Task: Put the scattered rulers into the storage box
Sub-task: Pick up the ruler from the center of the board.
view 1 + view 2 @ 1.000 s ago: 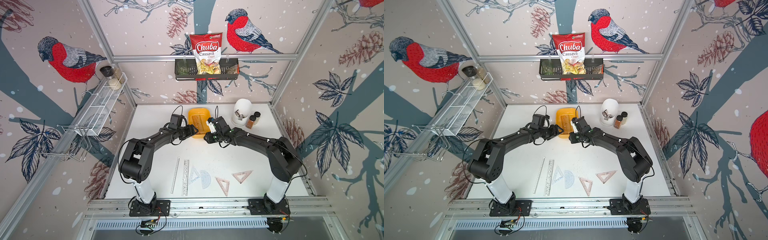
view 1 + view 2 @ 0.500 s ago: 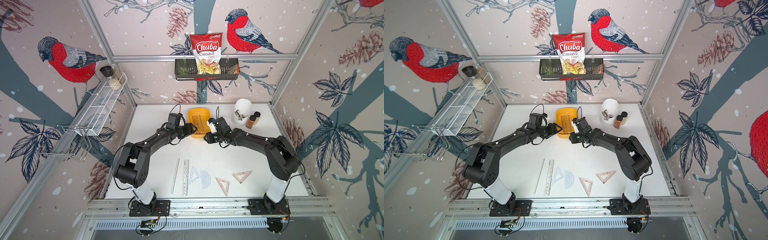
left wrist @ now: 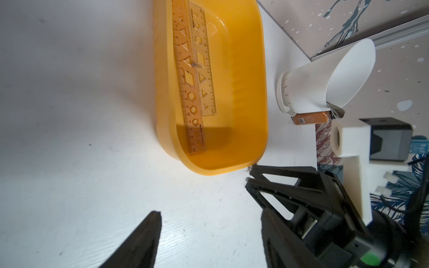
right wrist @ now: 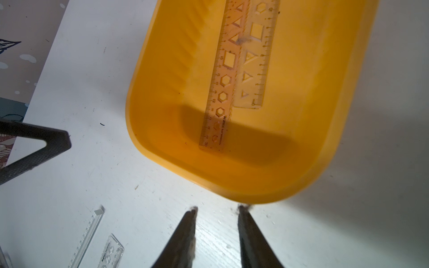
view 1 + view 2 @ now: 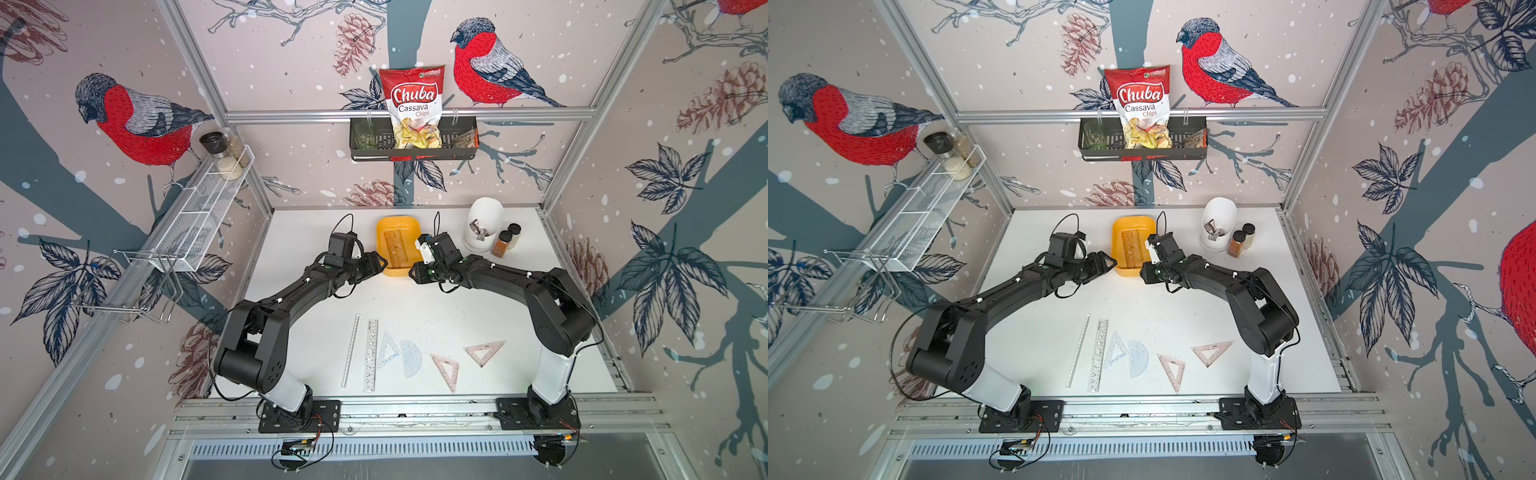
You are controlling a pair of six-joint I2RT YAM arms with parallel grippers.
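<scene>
**Table stock: two rulers boxed, six loose**

Far part of the table (image 5: pixel 415 307), left to right:
- Left gripper (image 3: pixel 210 214): jaws spread wide, nothing between them; it hangs over bare table just beside the storage box's near left corner.
- Storage box (image 5: pixel 386 226): yellow-orange tub standing at the middle of the far edge, long side running front to back. Inside lie a pinkish stencil ruler (image 3: pixel 190 92) and a clear stencil ruler (image 3: pixel 204 69), lengthwise, flat on the floor, with their long edges overlapping.
- Right gripper (image 4: pixel 218 208): jaws parted by a narrow gap, empty; the tips sit close to the box's near right corner. I cannot tell whether they touch the rim.
- White pot (image 5: pixel 484 224): near the far right corner, with two spice jars (image 5: pixel 500 243) just beside it.

Front edge, middle stretch, left to right, all lying flat on the table:
- Straight ruler (image 5: pixel 351 351): clear.
- Loose stencil ruler (image 5: pixel 371 355): just beside the straight one and almost parallel to it.
- Pale triangle (image 5: pixel 388 351): set against the stencil ruler's right edge.
- Protractor (image 5: pixel 411 359): half-round, at the triangle's right side.
- Pink triangle (image 5: pixel 446 370): lying apart from its neighbours.
- Second pink triangle (image 5: pixel 484 351): rightmost, also apart.
</scene>
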